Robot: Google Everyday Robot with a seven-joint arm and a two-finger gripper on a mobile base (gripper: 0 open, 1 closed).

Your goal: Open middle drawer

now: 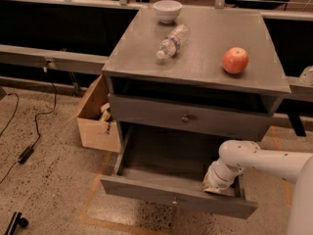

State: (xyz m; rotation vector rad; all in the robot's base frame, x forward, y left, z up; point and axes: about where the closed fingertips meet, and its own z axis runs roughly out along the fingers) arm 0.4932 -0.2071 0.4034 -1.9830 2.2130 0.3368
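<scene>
From the one camera: the middle drawer (146, 189) stands pulled well out, so the opening looks about done. The tool (218, 182) sits inside its right end; open or closed, I cannot tell. Next it should lift clear. One other drawer (146, 112) shows above. On the counter (210, 65): one bowl (167, 10), one bottle (172, 41), one apple (235, 60).
</scene>
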